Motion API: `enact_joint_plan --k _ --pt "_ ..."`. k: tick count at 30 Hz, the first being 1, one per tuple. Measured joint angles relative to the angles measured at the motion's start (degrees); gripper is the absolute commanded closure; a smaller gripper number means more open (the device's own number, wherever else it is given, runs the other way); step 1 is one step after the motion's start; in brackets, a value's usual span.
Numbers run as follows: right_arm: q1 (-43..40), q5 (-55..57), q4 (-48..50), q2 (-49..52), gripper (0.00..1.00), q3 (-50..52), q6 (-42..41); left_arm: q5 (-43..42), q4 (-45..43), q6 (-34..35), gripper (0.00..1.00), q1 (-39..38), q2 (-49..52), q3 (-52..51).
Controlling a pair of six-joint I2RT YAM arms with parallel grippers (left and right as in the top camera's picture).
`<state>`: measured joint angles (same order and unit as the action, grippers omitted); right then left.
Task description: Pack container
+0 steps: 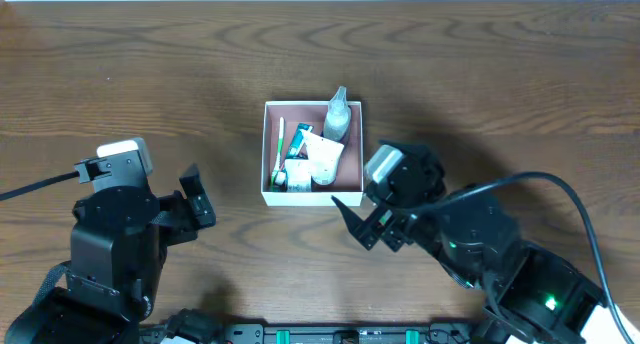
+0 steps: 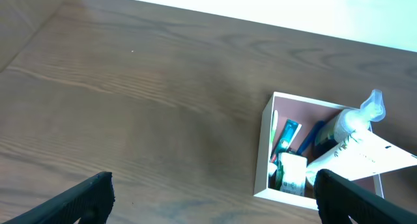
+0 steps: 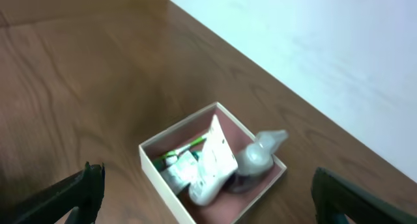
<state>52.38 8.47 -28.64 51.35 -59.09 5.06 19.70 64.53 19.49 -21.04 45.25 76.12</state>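
Observation:
The container (image 1: 264, 152) is a square white-walled box with a pinkish-brown floor at the table's middle. In it lie a clear bottle (image 1: 337, 116), a white tube (image 1: 323, 160), a green toothbrush (image 1: 280, 142) and a small green-and-white item (image 1: 297, 174). My left gripper (image 1: 200, 196) is open and empty, left of the box and apart from it. My right gripper (image 1: 358, 222) is open and empty, just off the box's near right corner. The box shows in the left wrist view (image 2: 265, 152) and the right wrist view (image 3: 163, 178), between open fingers (image 2: 215, 201) (image 3: 208, 198).
The brown wooden table (image 1: 150, 74) surrounds the box. A white wall edge (image 2: 260, 6) runs along the far side. A black cable (image 1: 560, 189) loops over the right arm.

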Motion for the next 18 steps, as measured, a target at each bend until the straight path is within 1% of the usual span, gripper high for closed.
enact_joint_plan --k 7,10,14,18 --pt "-0.2 11.2 -0.9 -2.2 0.01 0.0 0.2 0.0 0.0 0.0 0.02 0.0 0.0 0.0" --pt "-3.0 12.9 -1.6 -3.4 0.01 0.0 0.4 0.0 0.0 0.0 0.02 0.0 0.0 0.0" --pt "-15.0 8.4 -0.3 -5.7 0.01 2.0 0.5 0.0 0.0 0.0 0.02 0.0 0.0 0.0" --pt "-30.3 -2.2 4.2 -9.2 0.01 9.7 0.5 0.0 0.0 0.0 0.02 0.0 0.0 0.0"
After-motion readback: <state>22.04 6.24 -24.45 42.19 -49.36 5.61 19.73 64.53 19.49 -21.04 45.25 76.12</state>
